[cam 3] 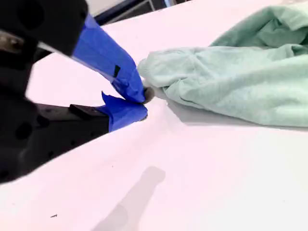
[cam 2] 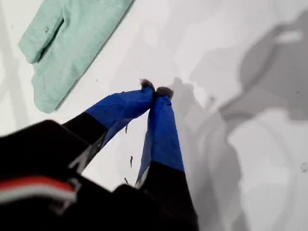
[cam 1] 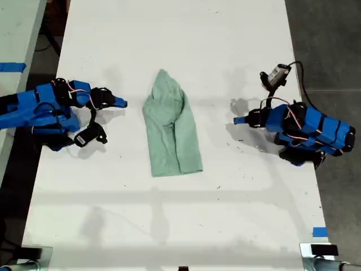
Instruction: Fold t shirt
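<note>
Cloth first: small pale mint-green soft knit t shirt [cam 1: 171,127] lies flat mid-table on the matte white tabletop [cam 1: 169,226], folded lengthwise into a narrow strip w/ a straight hem at the end toward the exterior view's bottom and a bunched, tapering point at the end toward its top. A fold line runs down the middle, and the surface is fuzzy w/ soft rolled edges. My first gripper [cam 2: 155,91] has smooth blue-taped jaws on a black body; the tips are pressed together w/ nothing between them, over bare table. In that wrist view the shirt sits apart from the tips. My second gripper [cam 3: 143,103] has the same blue tape; its tips look together too, nothing caught, just beside a rolled edge of the shirt but seemingly not touching it. In the exterior view a blue plastic arm w/ red-white wiring [cam 1: 51,107] lies at the exterior view's left and another blue arm [cam 1: 304,127] at its right, both low on the table, pointing inward at the shirt, neither on it. Can't tell from the wrist views which arm is which. Nothing lies between either arm and the cloth, only grey shadows. Small blue tape strip [cam 1: 319,232] sits on the table edge at the exterior view's lower right. Dark floor [cam 1: 333,34] lies beyond the table.
</note>
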You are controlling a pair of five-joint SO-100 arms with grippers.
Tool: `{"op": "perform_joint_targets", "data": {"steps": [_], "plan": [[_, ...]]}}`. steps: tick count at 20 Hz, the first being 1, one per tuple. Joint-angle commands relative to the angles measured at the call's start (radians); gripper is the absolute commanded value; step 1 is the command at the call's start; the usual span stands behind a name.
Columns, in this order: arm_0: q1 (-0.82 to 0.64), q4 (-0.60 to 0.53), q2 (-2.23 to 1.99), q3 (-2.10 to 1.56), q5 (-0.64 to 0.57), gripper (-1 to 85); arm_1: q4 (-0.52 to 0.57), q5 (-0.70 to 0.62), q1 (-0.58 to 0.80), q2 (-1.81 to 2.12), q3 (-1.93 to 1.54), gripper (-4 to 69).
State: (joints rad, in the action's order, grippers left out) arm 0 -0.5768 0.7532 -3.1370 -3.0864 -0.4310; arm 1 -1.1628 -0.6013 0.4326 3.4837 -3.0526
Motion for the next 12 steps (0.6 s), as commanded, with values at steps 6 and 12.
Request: {"op": "perform_joint_targets", "data": {"steps": [6, 12], "plan": [[-0.012, 0.19, -0.462, -0.153, 0.02, -0.3, 0.005, 0.005, -0.003, 0.017, -0.063, 2.0], [-0.018, 0.19, -0.462, -0.16, 0.034, -0.3, -0.006, 0.023, -0.003, 0.017, -0.063, 2.0]]}}
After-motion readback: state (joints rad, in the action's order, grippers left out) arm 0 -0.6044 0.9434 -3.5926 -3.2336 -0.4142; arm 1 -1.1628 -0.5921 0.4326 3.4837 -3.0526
